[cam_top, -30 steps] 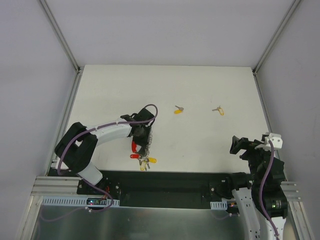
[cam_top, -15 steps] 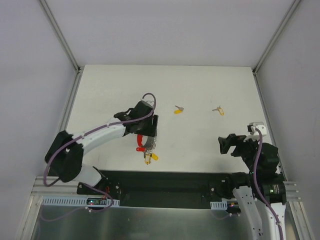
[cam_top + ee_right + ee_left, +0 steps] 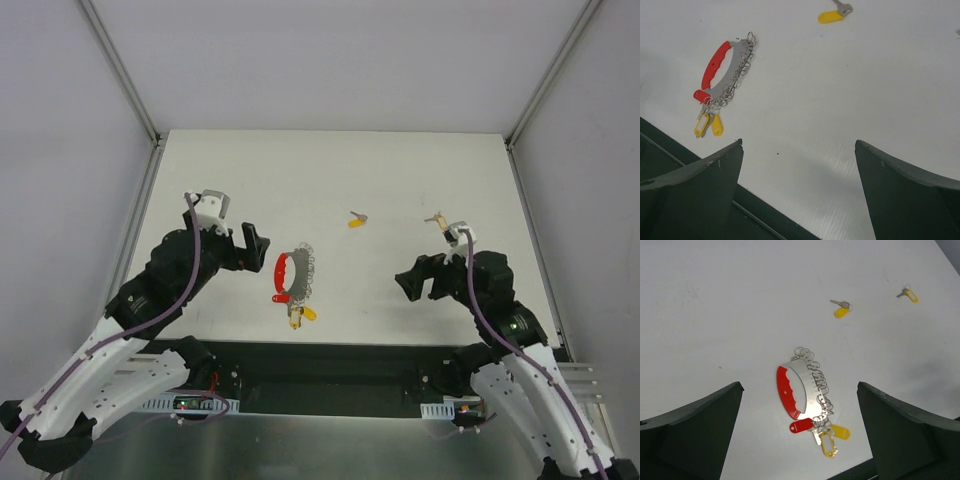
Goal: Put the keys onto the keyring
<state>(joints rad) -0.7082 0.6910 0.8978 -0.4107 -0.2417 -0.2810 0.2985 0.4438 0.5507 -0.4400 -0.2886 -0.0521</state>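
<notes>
Left gripper [image 3: 250, 250] just let go of keyring [image 3: 292, 277] and backed off, fingers wide open. Keyring flat on table [image 3: 400, 170] between arms. Right gripper [image 3: 410, 281] open too, empty. Two loose keys [image 3: 357, 220] [image 3: 437, 220] farther back, guess the right gripper goes to the keyring next.

My left arm [image 3: 110, 355]: white shell links low down, black housings higher up. Right arm [image 3: 530, 385]: same build, white links, black joints. Left cable [image 3: 196, 250]: purple, thin, runs along the arm outside the shell. Right cable [image 3: 472, 295]: same purple. Left wrist bracket [image 3: 211, 205]: small white block. Right wrist bracket [image 3: 459, 232]: white as well. Left gripper [image 3: 256, 249] and right gripper [image 3: 408, 282]: matte black. Up close my left fingers [image 3: 690, 435] are broad dark wedges, greenish-black, with smooth faces and straight edges. Right fingers [image 3: 687, 195]: identical. Screws or markings are probably there, but too small to make out from above.
</notes>
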